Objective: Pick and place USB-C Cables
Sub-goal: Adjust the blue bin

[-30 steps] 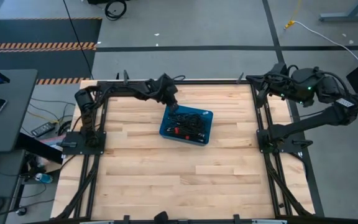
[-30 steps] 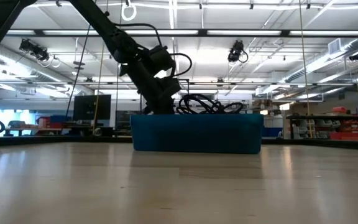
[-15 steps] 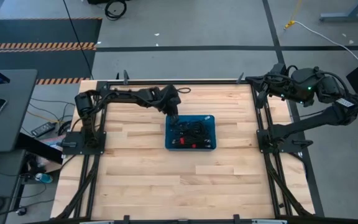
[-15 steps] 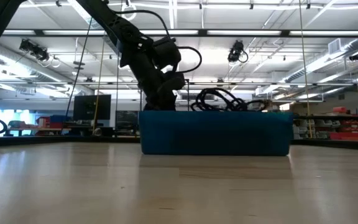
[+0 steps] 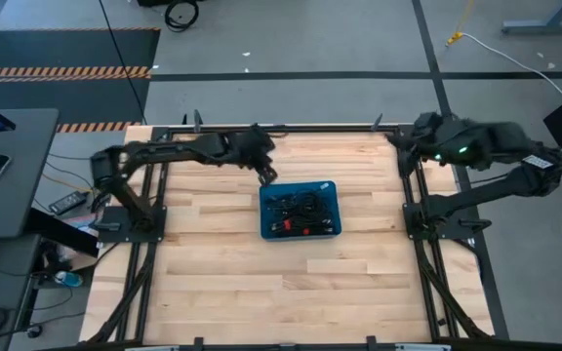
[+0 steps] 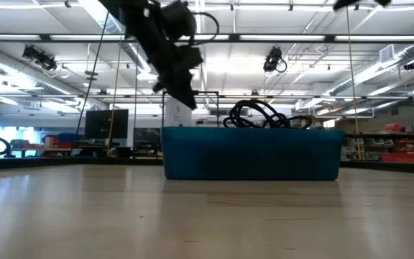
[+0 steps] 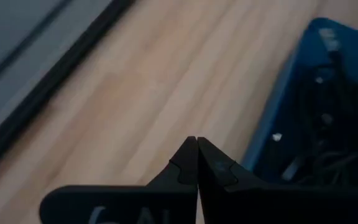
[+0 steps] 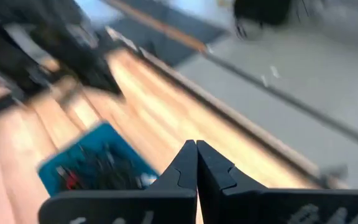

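A blue bin point(image 5: 332, 191) stands on the wooden table, a little beyond its middle. It holds several black USB-C cables point(image 5: 297, 206), some with red ties. Loops of them rise above its rim in the low view point(image 6: 261, 114). My left gripper point(image 5: 265, 175) is shut and empty. It hovers just beyond the bin's far left corner, above rim height in the low view point(image 6: 184, 95). Its wrist view shows the bin's wall point(image 7: 291, 118) past the shut fingertips point(image 7: 196, 142). My right gripper point(image 5: 410, 136) is shut and empty, high over the table's far right corner.
The table's near half is bare wood point(image 5: 281, 283). Black frame rails run along the far edge point(image 5: 291, 128) and both sides. My right wrist view shows the bin point(image 8: 95, 163) far off, and the floor beyond the table's far edge.
The bin, which stood skewed with my left gripper at its far left corner, has turned square to the table and slid a little toward the right and near edges. My left gripper has since risen clear of it. My right arm has begun to move.
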Robot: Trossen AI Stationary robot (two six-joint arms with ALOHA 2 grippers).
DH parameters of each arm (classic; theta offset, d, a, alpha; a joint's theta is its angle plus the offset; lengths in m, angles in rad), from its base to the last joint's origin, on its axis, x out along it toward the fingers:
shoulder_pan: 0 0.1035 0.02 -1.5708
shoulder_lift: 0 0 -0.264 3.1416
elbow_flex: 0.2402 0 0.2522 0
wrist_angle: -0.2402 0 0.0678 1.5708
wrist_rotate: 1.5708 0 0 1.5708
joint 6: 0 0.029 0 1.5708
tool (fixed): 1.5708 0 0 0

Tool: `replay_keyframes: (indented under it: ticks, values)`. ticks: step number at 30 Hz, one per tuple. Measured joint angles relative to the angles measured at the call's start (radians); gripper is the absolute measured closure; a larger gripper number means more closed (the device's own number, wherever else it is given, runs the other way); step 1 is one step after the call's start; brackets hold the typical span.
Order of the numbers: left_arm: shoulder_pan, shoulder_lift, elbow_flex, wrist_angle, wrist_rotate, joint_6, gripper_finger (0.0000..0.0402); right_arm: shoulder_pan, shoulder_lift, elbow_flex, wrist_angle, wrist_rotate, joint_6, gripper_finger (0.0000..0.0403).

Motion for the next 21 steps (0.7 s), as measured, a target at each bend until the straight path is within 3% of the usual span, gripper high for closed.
replay_keyframes:
  ticks: [4,7,11,17,21]
  values:
    - [-0.019,-0.118,0.0,-0.079,-0.1,-0.013,0.0401,0.001,-0.02,-0.176,-0.078,-0.047,0.209,0.0403]
    - [-0.04,-0.205,0.006,-0.133,-0.156,-0.034,0.0401,0.002,-0.042,-0.35,-0.024,-0.111,0.328,0.0403]
    - [-0.081,-0.261,0.002,-0.206,-0.222,-0.059,0.0401,0.002,-0.045,-0.56,0.215,-0.169,0.385,0.0403]
    - [-0.123,-0.289,0.003,-0.292,-0.256,-0.106,0.0401,0.0,0.012,-0.835,0.71,-0.244,0.403,0.0403]
    - [-0.133,-0.293,0.004,-0.293,-0.261,-0.106,0.0401,0.0,0.072,-0.943,0.857,-0.26,0.455,0.0403]
